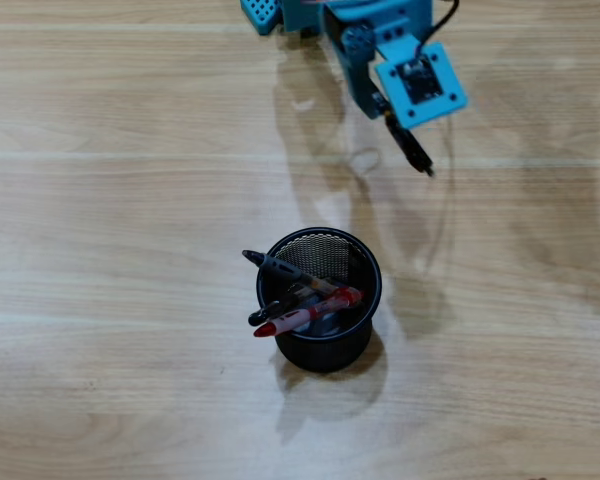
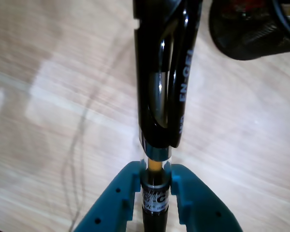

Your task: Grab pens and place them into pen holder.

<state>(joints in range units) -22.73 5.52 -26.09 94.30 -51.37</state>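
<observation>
Three slim ballpoint pens, two black-and-clear and one red-and-clear, lean in the round black wire-mesh pen holder at the overhead view's centre. Up and to the right, the teal two-finger gripper is clamped on a fourth black-and-clear pen, raised above the pale wooden table.

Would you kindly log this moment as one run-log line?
gripper: shut on black pen | pen holder: holds three pens, red pen included | table: no loose pens
</observation>
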